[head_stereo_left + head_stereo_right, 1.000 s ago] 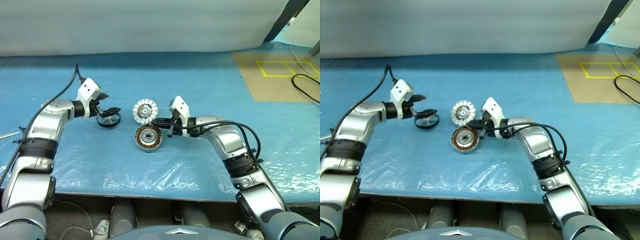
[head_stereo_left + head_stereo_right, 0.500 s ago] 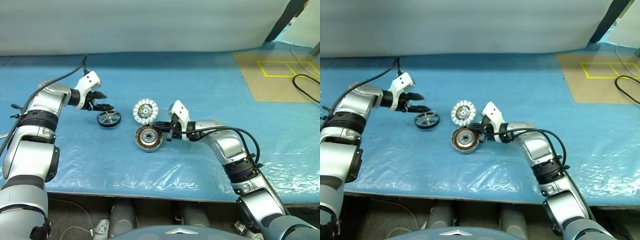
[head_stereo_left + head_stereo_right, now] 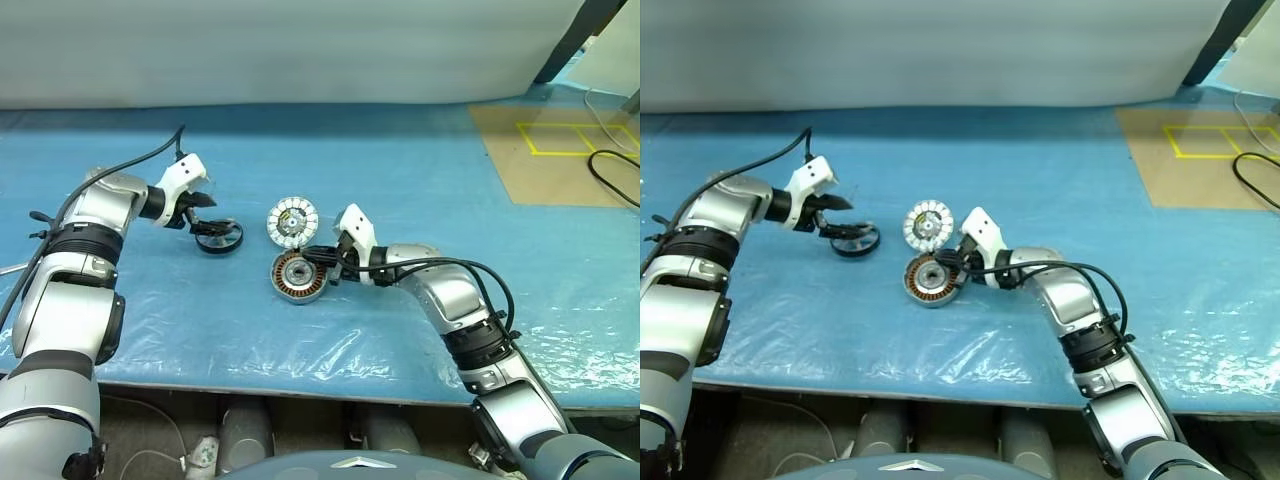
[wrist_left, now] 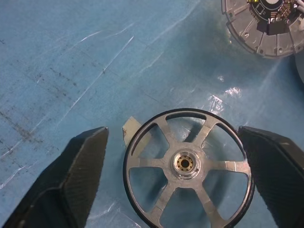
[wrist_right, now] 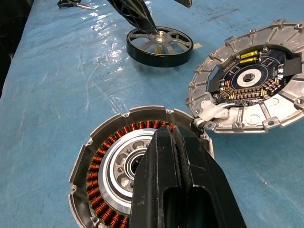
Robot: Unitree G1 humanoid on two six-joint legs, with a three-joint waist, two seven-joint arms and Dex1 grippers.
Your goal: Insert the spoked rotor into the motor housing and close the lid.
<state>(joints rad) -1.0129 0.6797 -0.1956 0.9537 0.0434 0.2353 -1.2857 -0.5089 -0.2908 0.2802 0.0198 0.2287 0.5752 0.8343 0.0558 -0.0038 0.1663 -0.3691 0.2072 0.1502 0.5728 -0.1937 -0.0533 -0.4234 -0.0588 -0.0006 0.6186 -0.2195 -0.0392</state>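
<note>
The spoked rotor lies flat on the blue table, a dark ring with silver spokes. My left gripper hangs open just over it; in the left wrist view its two fingers stand either side of the rotor without gripping it. The motor housing, with copper windings around a grey hub, sits right of the rotor. Just behind it, the lid lies with its segmented face up and its edge resting on the housing rim. My right gripper is shut, its tips over the housing's far rim.
Crinkled clear plastic covers the blue table near its front edge. A brown board with yellow tape and a black cable lie at the back right. A small metal tool lies at the far left.
My left arm has swung its elbow forward and the wrist has turned, so the open gripper now points more steeply down at the rotor. The right arm and all three parts stay put.
</note>
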